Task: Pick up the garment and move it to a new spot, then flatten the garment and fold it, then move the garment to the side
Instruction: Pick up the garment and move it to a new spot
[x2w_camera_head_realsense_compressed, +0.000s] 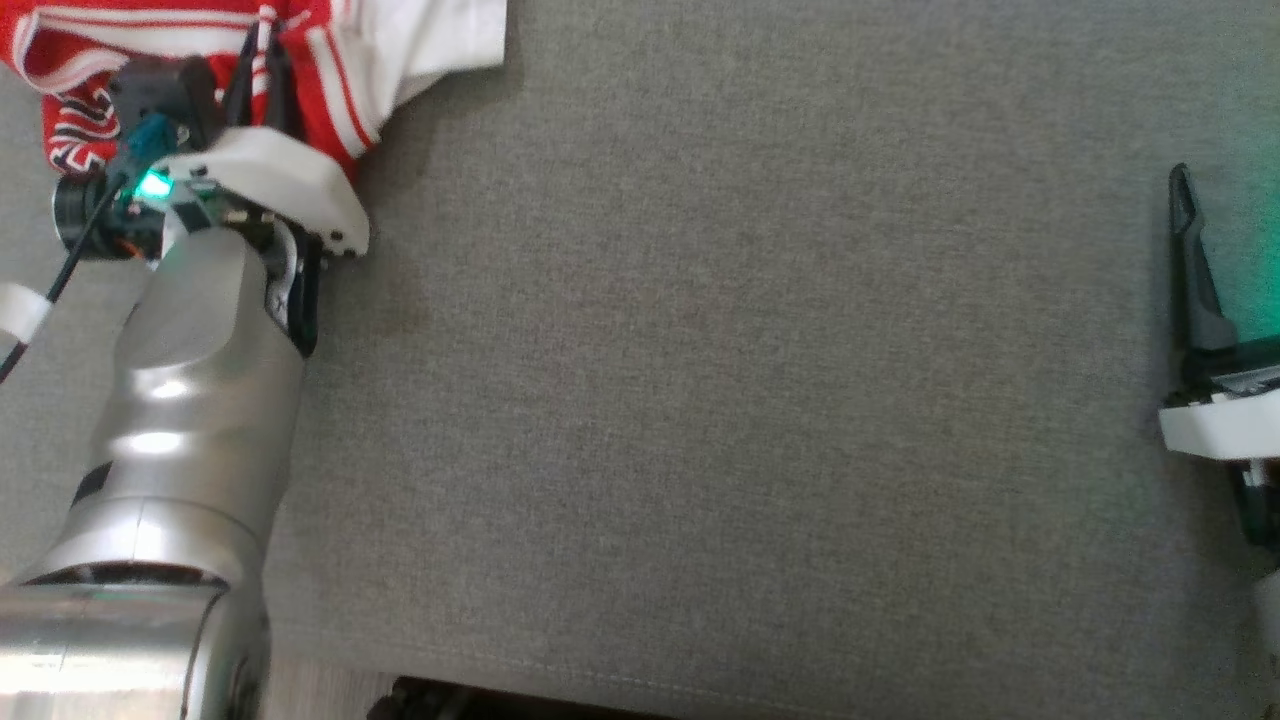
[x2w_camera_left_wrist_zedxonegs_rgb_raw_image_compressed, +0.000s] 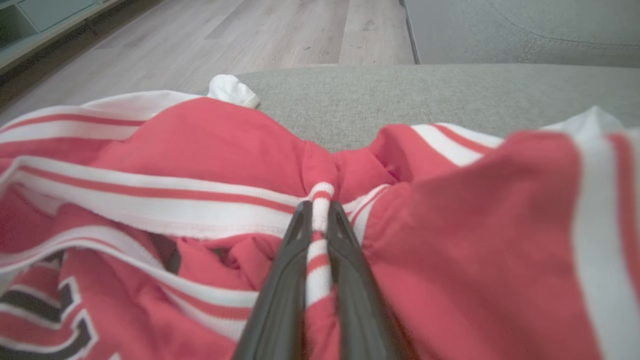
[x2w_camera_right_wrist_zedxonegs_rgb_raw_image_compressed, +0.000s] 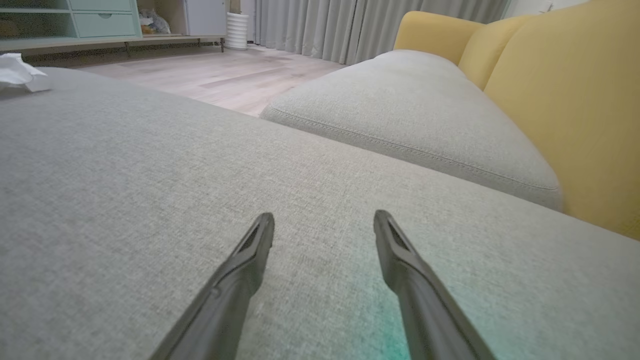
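Garment (x2w_camera_head_realsense_compressed: 340, 90), a red jersey with white stripes and white panels, lies crumpled at 11 o'clock in the head view, on the far left part of a grey seat cushion (x2w_camera_head_realsense_compressed: 700, 350). The left claw (x2w_camera_left_wrist_zedxonegs_rgb_raw_image_compressed: 320, 210) is clenched on a raised fold of the garment's red-and-white striped trim, the strip pinched between both dark fingers. The right claw (x2w_camera_right_wrist_zedxonegs_rgb_raw_image_compressed: 324, 220), at 3 o'clock in the head view and well apart from the garment, stands released, fingers spread above the cushion, with a yellow backrest (x2w_camera_right_wrist_zedxonegs_rgb_raw_image_compressed: 575, 100) at 2 o'clock in its wrist view.
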